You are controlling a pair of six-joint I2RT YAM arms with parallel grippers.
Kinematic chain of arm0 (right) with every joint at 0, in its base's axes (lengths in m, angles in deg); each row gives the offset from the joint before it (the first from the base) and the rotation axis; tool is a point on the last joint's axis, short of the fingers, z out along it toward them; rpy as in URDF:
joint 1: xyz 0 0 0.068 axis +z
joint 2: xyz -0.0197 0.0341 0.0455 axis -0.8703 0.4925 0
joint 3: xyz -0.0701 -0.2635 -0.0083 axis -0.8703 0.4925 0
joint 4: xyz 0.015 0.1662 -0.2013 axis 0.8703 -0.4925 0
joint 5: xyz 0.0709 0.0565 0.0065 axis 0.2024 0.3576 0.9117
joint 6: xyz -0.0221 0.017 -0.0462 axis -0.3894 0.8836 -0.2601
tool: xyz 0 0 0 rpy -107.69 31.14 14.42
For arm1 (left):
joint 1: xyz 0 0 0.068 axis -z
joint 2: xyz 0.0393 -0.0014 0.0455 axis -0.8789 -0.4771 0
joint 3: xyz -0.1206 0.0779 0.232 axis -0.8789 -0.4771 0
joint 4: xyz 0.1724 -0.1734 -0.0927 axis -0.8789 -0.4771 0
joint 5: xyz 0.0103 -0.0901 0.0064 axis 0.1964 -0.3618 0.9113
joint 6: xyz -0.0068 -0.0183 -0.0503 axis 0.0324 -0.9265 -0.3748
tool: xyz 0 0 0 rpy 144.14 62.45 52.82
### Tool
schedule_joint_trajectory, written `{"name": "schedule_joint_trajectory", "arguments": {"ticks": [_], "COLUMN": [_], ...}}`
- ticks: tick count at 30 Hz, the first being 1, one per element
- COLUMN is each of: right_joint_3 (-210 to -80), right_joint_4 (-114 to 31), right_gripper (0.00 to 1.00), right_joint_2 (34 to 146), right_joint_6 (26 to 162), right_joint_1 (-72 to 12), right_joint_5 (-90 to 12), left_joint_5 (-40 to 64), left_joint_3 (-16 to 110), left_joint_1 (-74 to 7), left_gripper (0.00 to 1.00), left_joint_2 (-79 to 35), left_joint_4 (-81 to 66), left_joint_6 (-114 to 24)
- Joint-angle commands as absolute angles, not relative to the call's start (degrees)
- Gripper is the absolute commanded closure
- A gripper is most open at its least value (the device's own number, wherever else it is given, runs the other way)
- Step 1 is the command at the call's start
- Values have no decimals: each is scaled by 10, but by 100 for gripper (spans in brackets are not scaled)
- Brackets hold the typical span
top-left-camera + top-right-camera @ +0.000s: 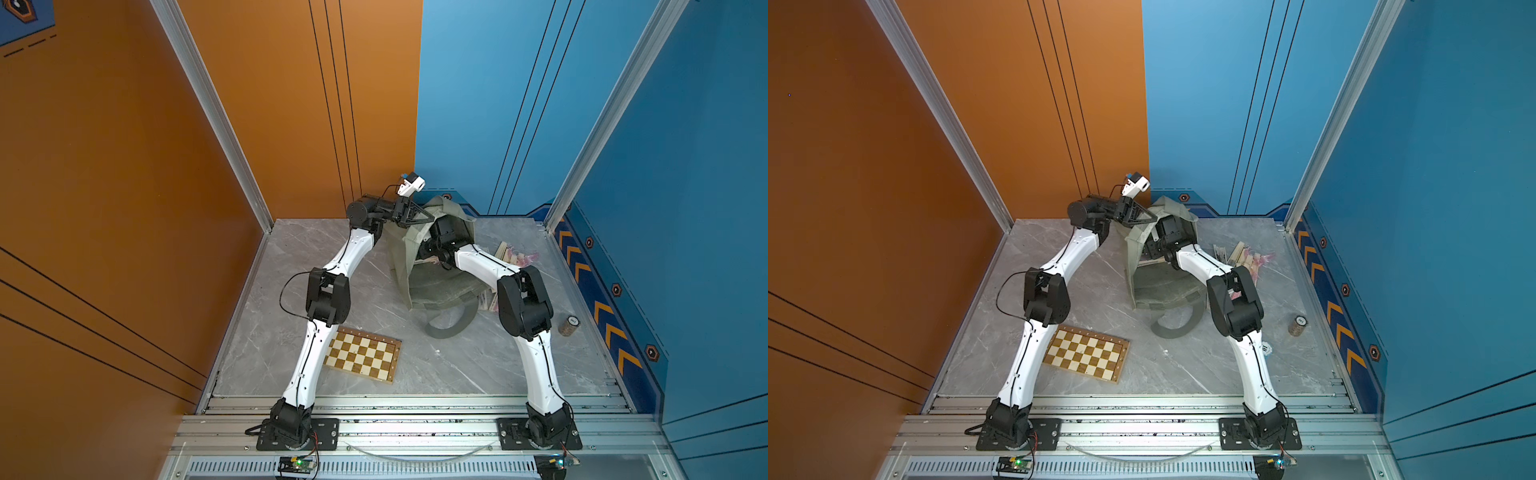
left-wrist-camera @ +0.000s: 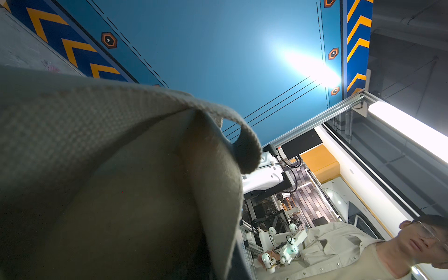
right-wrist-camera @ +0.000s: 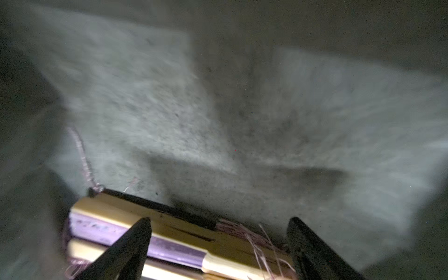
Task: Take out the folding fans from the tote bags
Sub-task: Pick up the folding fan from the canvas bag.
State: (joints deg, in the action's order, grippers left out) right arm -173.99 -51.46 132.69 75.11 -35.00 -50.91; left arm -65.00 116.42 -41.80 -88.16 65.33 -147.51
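Observation:
The olive tote bag (image 1: 440, 282) (image 1: 1163, 286) lies at the back of the table with its mouth held up. My left gripper (image 1: 428, 217) (image 1: 1148, 217) is shut on the bag's upper rim and lifts it. In the left wrist view the bag's fabric (image 2: 97, 145) hides the jaws. My right arm reaches into the bag, so its gripper is hidden in both top views. In the right wrist view the right gripper (image 3: 219, 220) stands open over folding fans (image 3: 184, 232) with bamboo ribs, purple leaves and pink tassels. More folding fans (image 1: 515, 255) (image 1: 1246, 257) lie on the table right of the bag.
A brown-and-cream chessboard (image 1: 361, 353) (image 1: 1086, 353) lies front left, beside the left arm. A small brown can (image 1: 568, 325) (image 1: 1298, 325) stands near the right wall. The bag's strap (image 1: 451, 328) loops toward the front. Orange and blue walls close in three sides.

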Motion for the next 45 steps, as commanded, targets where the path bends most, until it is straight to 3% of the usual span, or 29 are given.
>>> {"name": "schedule_joint_trajectory", "arguments": {"ticks": [1, 9, 20, 37, 45], "right_joint_3": [-1753, -1763, -1788, -1780, -1769], "right_joint_4": [-543, -653, -777, -904, -889], "right_gripper": [10, 10, 11, 24, 39], "right_joint_2": [1345, 1343, 1333, 1332, 1345], "right_joint_6": [800, 717, 648, 494, 483], "right_joint_1": [-356, -372, -418, -414, -403], "right_joint_5": [-502, -455, -283, -320, -400], "left_joint_5": [-689, -690, -691, -691, -692], "left_joint_3": [1172, 1168, 1168, 1164, 1164], "left_joint_1": [-410, -415, -419, -421, -420], "left_gripper": [100, 100, 100, 100, 100], "left_joint_2": [-877, -878, -883, -881, -883], "left_joint_4": [680, 681, 682, 684, 684], "left_joint_6": [-1683, -1684, -1685, -1685, -1687]}}
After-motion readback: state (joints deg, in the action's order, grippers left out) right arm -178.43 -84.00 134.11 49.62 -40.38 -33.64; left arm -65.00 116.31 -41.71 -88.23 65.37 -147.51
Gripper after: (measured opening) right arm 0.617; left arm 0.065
